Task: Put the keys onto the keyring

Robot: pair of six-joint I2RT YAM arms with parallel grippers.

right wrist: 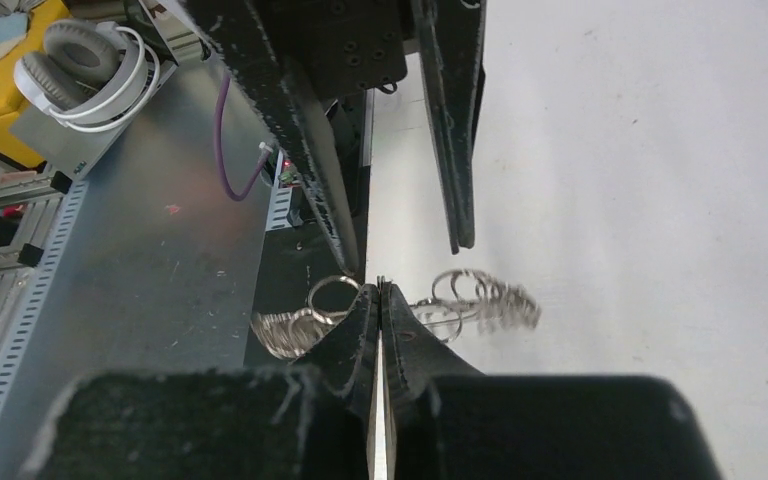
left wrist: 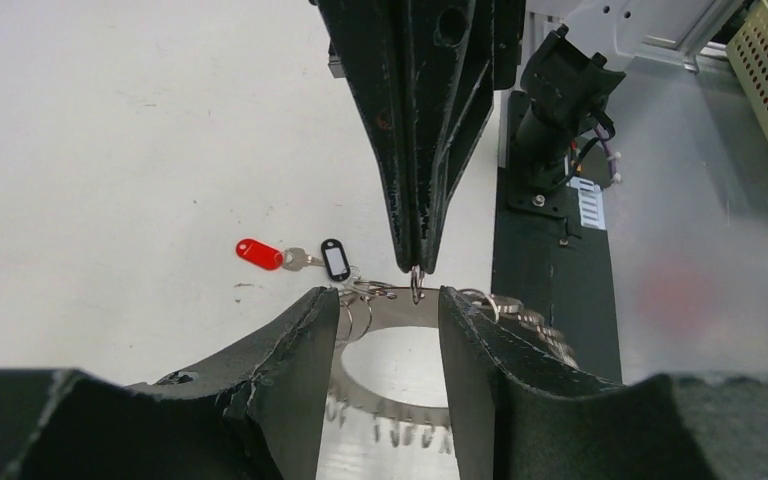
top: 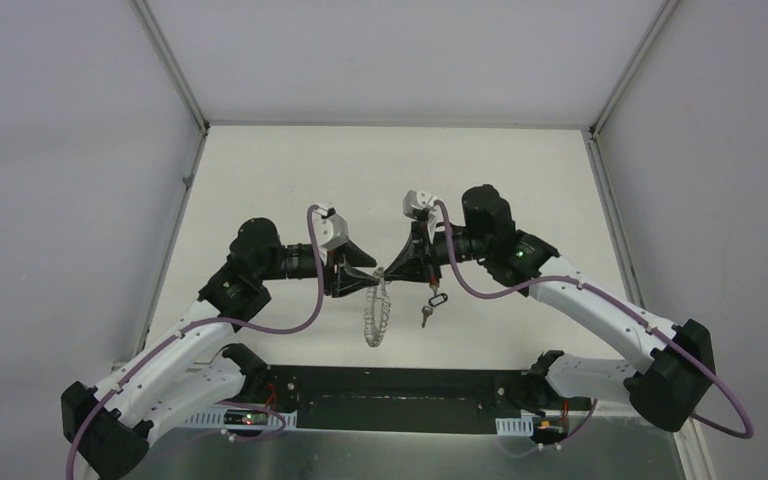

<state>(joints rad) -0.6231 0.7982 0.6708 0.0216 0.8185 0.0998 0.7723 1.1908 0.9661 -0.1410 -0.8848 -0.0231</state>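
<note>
Well, from above, the two arms meet nose to nose over the pale worktop [top: 290,180]. The keyring [top: 377,318] is seen edge-on just below where the left claw [top: 365,281] and right claw [top: 390,270] come together. Whether its lower rim rests on the worktop I cannot tell. The keys [top: 431,306] lie just to the right of the keyring, apart from both claws.

Through the left wrist camera, the left claw [left wrist: 388,300] stands part spread, and the silvery face of the keyring [left wrist: 390,430] shows in the gap between its fingers [left wrist: 290,360]. Whether they press on it I cannot tell. Straight beyond the keyring, the right claw [left wrist: 417,262] comes down to a point, pressed together on one small wire loop [left wrist: 417,290] of the fringe. The keys [left wrist: 300,258] lie flat on the worktop past the keyring's far-left edge. They are a red tag [left wrist: 258,252], a silver key and a black tag [left wrist: 335,260] with a white slip too small to read. A white label [left wrist: 585,205] on the arm base behind the keyring is also too small to read.

Through the right wrist camera, the right claw [right wrist: 379,295] is pinched tight, with the loops of the keyring [right wrist: 480,300] fanning out on both sides of its tip. The left claw [right wrist: 405,255] reaches in from beyond the keyring, its fingers held apart. White headphones [right wrist: 85,65] sit far off to the keyring's left, off the worktop.
</note>
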